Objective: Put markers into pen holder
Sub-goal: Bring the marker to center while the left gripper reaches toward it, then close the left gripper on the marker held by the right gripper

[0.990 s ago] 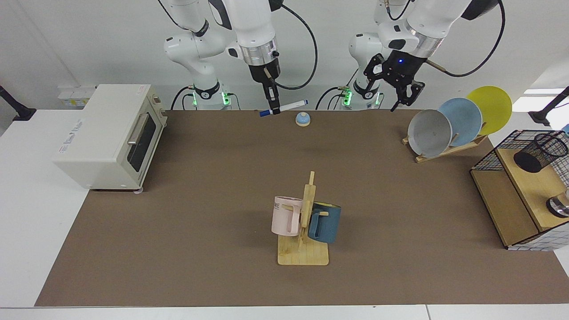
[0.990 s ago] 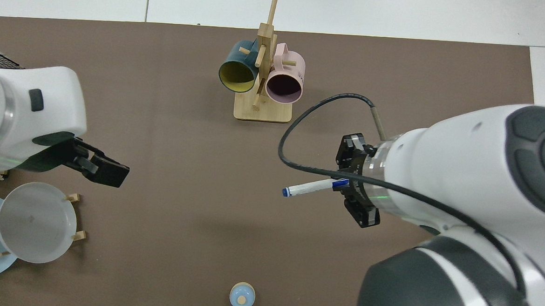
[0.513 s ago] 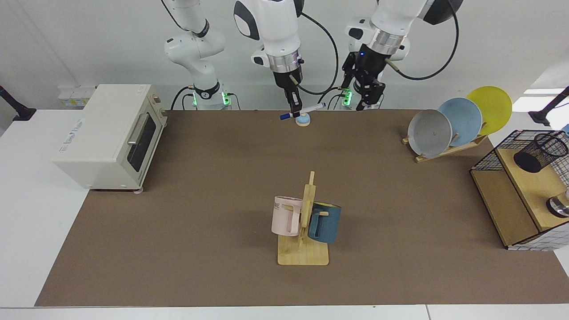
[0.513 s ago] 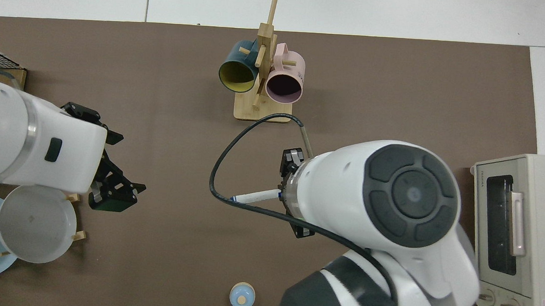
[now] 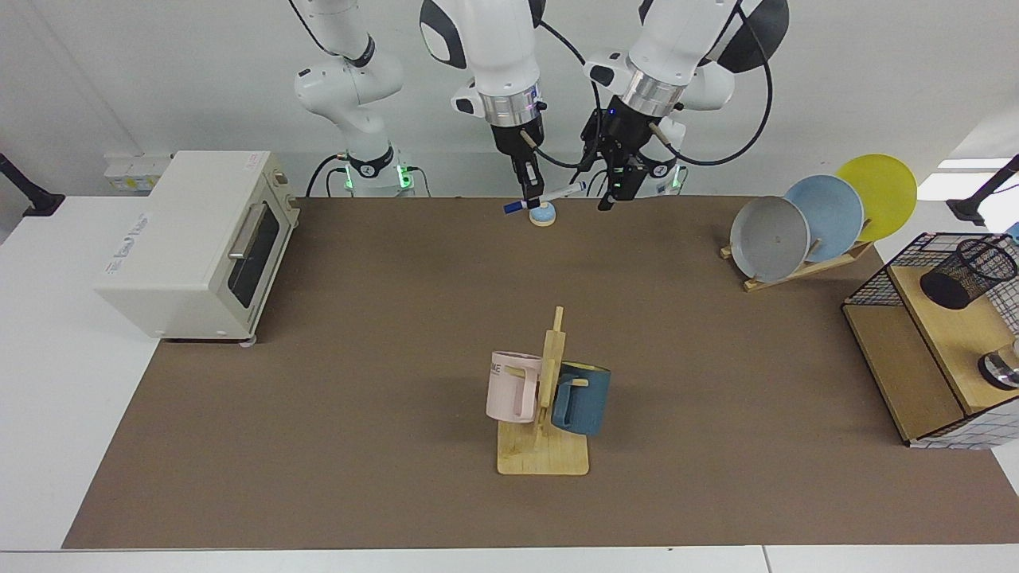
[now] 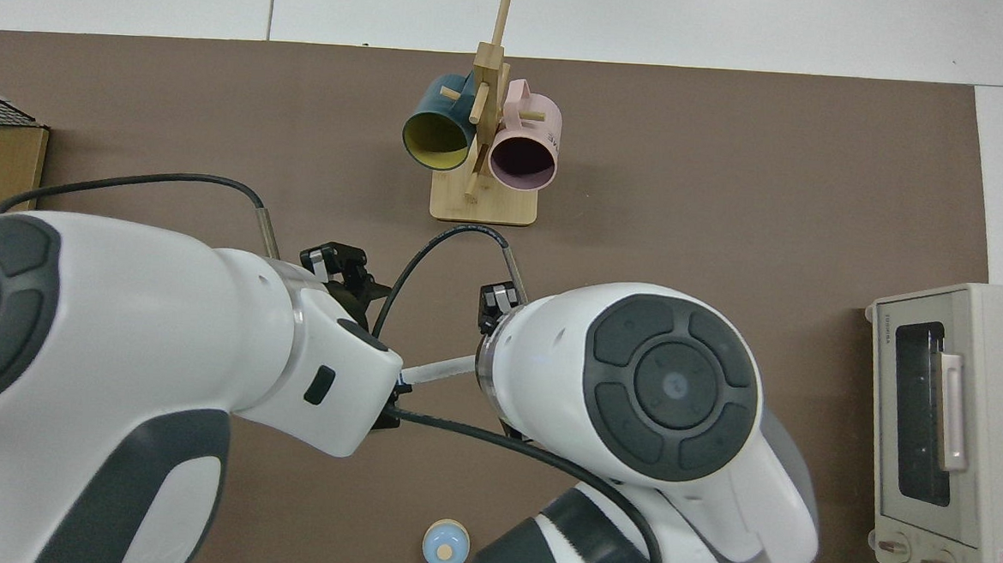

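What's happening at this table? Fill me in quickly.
The right gripper holds the marker roughly level above the brown mat, between a small blue dome-shaped object and the mug rack. The left gripper has its fingers apart beside the marker's free end, not touching it, which looks like the start of a handover. The pen holder stands upright on a wooden board inside the wire basket, with no marker in it.

Bright, even light falls from overhead. Soft shadows lie under the mug rack (image 5: 543, 446) and toaster oven (image 5: 191, 239). Both views are in focus.
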